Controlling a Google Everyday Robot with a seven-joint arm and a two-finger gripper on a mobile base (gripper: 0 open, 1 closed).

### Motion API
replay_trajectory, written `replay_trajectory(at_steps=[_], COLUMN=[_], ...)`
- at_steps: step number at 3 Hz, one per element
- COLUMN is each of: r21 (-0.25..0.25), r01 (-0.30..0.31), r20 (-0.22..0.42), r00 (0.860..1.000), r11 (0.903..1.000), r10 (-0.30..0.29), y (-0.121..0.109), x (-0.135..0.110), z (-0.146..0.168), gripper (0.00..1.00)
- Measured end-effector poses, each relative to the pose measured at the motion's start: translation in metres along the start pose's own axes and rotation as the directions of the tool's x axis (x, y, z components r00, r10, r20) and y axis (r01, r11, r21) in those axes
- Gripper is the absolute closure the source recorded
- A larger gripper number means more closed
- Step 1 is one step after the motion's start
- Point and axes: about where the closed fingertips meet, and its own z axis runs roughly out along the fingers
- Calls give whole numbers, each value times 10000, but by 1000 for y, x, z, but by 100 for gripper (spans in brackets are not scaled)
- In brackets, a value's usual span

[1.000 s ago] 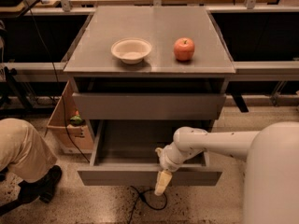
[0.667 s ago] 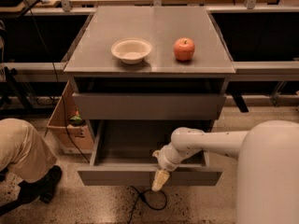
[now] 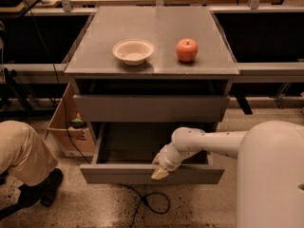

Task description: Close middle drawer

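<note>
The middle drawer (image 3: 118, 175) of the grey cabinet stands pulled out towards me, its grey inside (image 3: 135, 144) showing. Above it is the taller top drawer front (image 3: 149, 108). The lowest drawer front is hidden below the open one. My gripper (image 3: 159, 173), with tan fingertips, is at the end of my white arm (image 3: 209, 141). It rests against the top edge of the middle drawer's flat front, just right of its middle, and points downwards.
A white bowl (image 3: 133, 51) and a red apple (image 3: 187, 50) sit on the cabinet top (image 3: 156, 23). A person's leg (image 3: 21, 153) and shoe are at the left by a cardboard box (image 3: 71, 132). A black cable (image 3: 152, 203) lies on the floor. My white body (image 3: 270, 179) fills the lower right.
My gripper has moved down and a little to the left along the drawer's front. The drawer front now sits slightly closer to the cabinet.
</note>
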Motion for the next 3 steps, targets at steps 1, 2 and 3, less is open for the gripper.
replay_trajectory(at_steps=[1, 2, 3], r21=[228, 373, 377], r01=[401, 663, 669], r20=[-81, -145, -146], r00=[9992, 9977, 9977], r11=[9989, 9971, 9970], r10=[-399, -658, -664], y=[-17, -27, -28], x=[-16, -26, -25], z=[-9, -13, -11], gripper=[86, 100, 100])
